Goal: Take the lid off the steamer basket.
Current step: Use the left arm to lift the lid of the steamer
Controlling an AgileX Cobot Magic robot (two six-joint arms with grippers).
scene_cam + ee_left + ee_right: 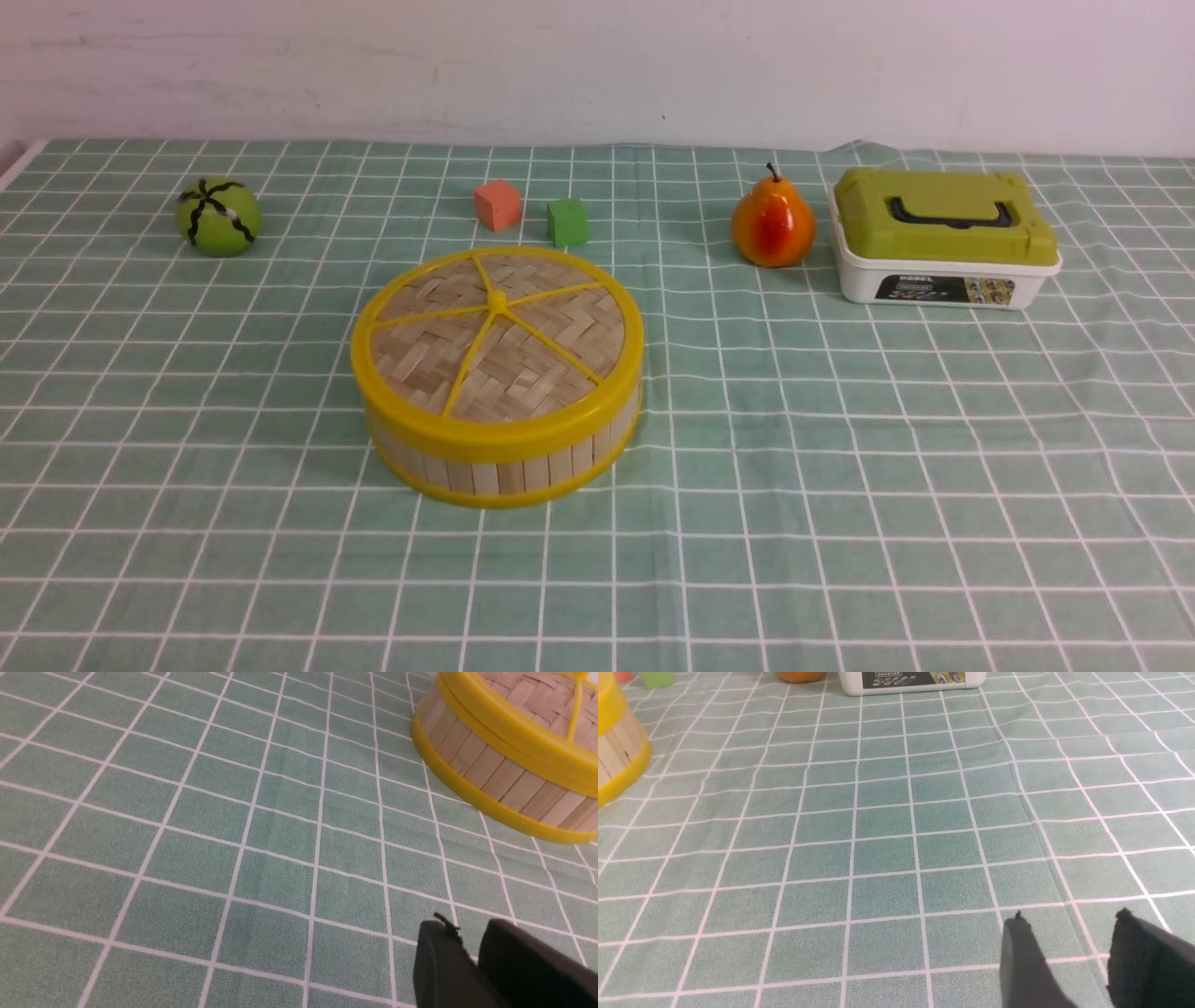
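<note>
The lid [498, 338], a woven bamboo disc with a yellow rim, spokes and centre knob, sits closed on the steamer basket [504, 471] in the middle of the table. Neither arm shows in the front view. In the left wrist view my left gripper [469, 928] hangs over bare cloth, its jaws slightly open and empty, apart from the basket [490, 772] and lid rim [514, 732]. In the right wrist view my right gripper [1069, 919] is open and empty over the cloth, far from the basket [614, 751].
A green checked cloth [840, 467] covers the table. At the back stand a green ball with black stripes [218, 217], an orange cube [497, 204], a green cube [567, 222], a pear [772, 227] and a white box with an olive-green lid [943, 238].
</note>
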